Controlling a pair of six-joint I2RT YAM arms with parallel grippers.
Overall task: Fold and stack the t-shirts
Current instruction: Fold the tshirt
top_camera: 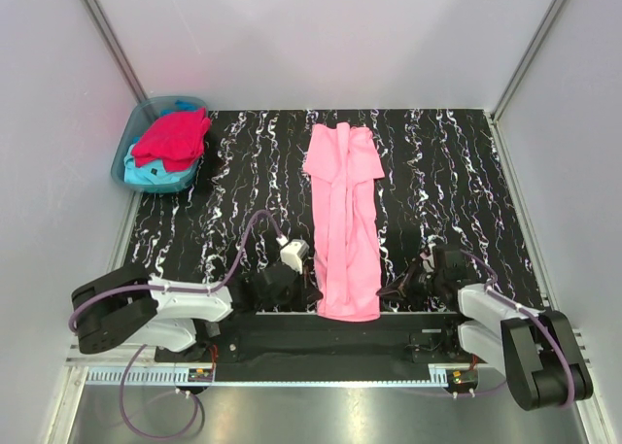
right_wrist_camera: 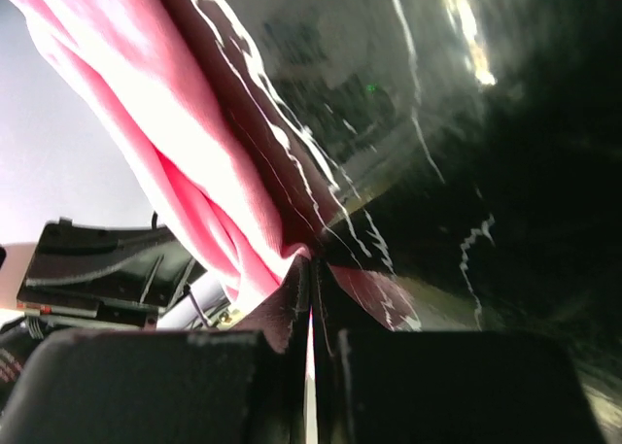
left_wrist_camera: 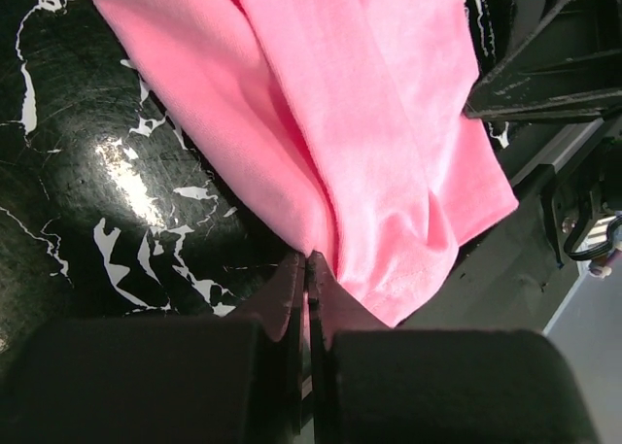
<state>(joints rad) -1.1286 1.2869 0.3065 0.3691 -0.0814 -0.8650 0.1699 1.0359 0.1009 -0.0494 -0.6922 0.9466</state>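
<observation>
The light pink t-shirt (top_camera: 345,221) lies folded into a long narrow strip down the middle of the black marbled mat (top_camera: 447,182), its hem at the near edge. My left gripper (top_camera: 311,293) sits at the hem's left corner. In the left wrist view the left gripper (left_wrist_camera: 309,259) is shut, pinching the pink cloth (left_wrist_camera: 369,123) at its edge. My right gripper (top_camera: 389,293) is at the hem's right corner. In the right wrist view the right gripper (right_wrist_camera: 313,261) is shut on the cloth's (right_wrist_camera: 146,104) edge. A crimson t-shirt (top_camera: 173,138) lies on a turquoise one (top_camera: 155,177).
The blue-green plastic tub (top_camera: 131,141) holding the two other shirts stands at the mat's back left corner. White walls close the table on three sides. The arms' black base rail (top_camera: 330,342) runs along the near edge, just below the hem.
</observation>
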